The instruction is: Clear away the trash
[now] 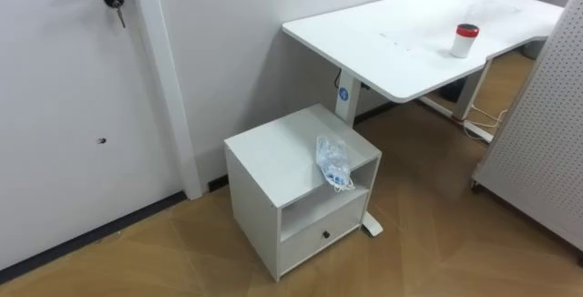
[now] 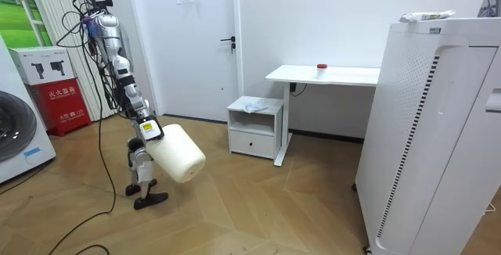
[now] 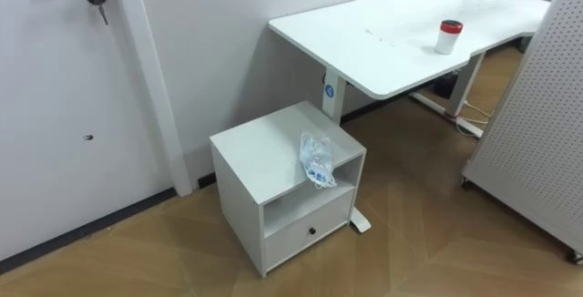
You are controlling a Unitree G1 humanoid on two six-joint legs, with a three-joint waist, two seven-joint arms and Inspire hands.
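Cabinet (image 1: 273, 151), crumpled bag (image 1: 333, 162) atop, desk (image 1: 401, 42) cut off

Crinkled clear plastic bag (image 1: 333, 161), matt cabinet (image 1: 273, 151)

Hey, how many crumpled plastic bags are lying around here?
1: a clear plastic bag on top of the small white cabinet, hanging over its front edge. More could be hidden behind the desk.

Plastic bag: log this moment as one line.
phase: before pick | plastic bag: on cabinet top, front edge, untouched | robot: apart from cabinet, carries white bin | cup: on desk
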